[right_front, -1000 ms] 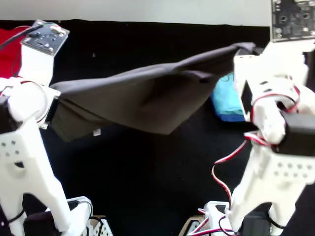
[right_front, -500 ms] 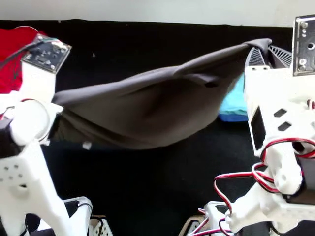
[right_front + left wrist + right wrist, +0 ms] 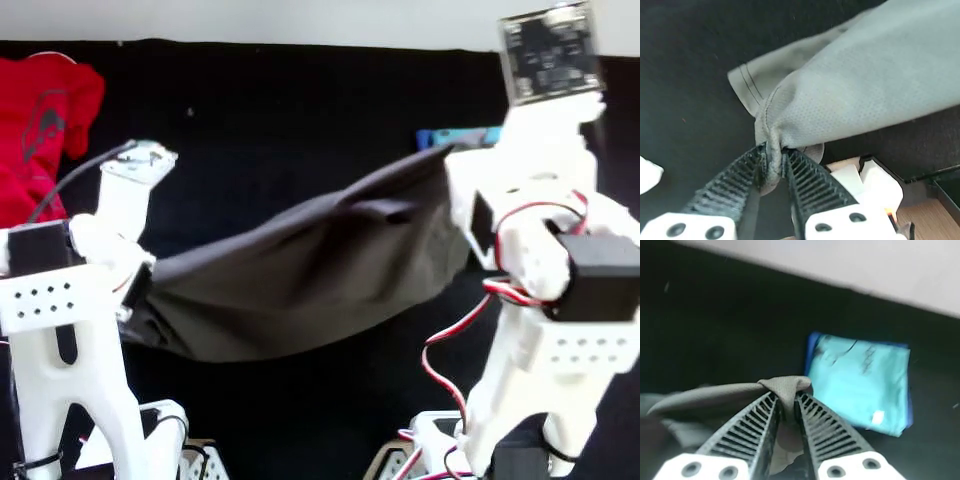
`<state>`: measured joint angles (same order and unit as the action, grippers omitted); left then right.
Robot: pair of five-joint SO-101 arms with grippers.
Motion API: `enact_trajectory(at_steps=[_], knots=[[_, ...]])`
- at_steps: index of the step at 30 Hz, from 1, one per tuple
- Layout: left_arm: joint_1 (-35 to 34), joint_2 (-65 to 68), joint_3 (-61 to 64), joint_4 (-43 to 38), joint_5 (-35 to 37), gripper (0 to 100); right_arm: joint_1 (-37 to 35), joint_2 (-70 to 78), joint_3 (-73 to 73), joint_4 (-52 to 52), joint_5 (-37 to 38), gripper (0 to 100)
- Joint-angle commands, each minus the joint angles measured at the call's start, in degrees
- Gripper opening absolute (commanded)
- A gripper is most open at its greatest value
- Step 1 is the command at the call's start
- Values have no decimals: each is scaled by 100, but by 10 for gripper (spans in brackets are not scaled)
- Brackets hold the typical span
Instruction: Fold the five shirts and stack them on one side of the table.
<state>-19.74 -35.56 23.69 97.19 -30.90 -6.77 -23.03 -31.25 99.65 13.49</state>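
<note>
The left end effector pinches a bunched corner of the grey shirt above the black table.

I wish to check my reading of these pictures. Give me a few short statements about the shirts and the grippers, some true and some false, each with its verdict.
1. The left gripper and the right gripper each pinch the grey shirt. True.
2. The grey shirt lies flat on the table. False: it hangs between the two arms above the table and sags in the middle.
3. A folded turquoise shirt lies on the table beyond the right gripper. True.
4. The red shirt sits on top of the turquoise shirt. False: the red shirt lies by itself at the opposite side of the table.
</note>
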Motion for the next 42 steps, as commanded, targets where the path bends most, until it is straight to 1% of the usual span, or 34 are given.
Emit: enact_trajectory(at_steps=[1,4,8,11,12,14,17,19,21,24,27,31,34,35,37,40,42], knots=[[75,-22,681,-378,9,9,-286,-48,743,-48,-308,5],[136,-22,1420,-853,9,9,-470,-48,1648,-382,-378,5],[92,-22,1982,-1503,0,9,-541,-57,2659,-989,-352,5],[-189,-22,2062,-2119,-62,9,-532,-48,3178,-1402,-343,5],[-312,-22,2062,-2356,-229,9,-532,-48,3319,-1508,-343,5],[-488,-22,2070,-2752,-527,9,-673,4,3565,-1780,-343,5],[-576,-22,2070,-3112,-545,9,-927,48,3908,-2440,-352,5],[-585,-13,2079,-3323,-536,9,-1086,277,4004,-2765,-369,5],[-585,-4,2105,-3560,-536,9,-1182,708,3881,-2870,-369,5],[-708,338,2062,-3833,-536,9,-1191,1437,3345,-2765,-369,5],[-1007,1077,2018,-4316,-545,9,-1200,2026,2633,-2457,-378,5],[-1279,2018,1490,-4378,-536,12,-1262,2554,1868,-2123,-378,5],[-1455,2554,971,-4369,-536,16,-1323,2800,1596,-2018,-378,5],[-1516,2712,796,-4369,-536,31,-1349,2870,1543,-1982,-378,5],[-1631,2993,453,-4334,-527,95,-1429,2949,1499,-1956,-369,5],[-1701,3380,-92,-3974,-527,189,-1534,2993,1534,-1956,-369,5],[-1710,3609,-391,-3842,-519,190,-1604,2993,1543,-1956,-369,5]])
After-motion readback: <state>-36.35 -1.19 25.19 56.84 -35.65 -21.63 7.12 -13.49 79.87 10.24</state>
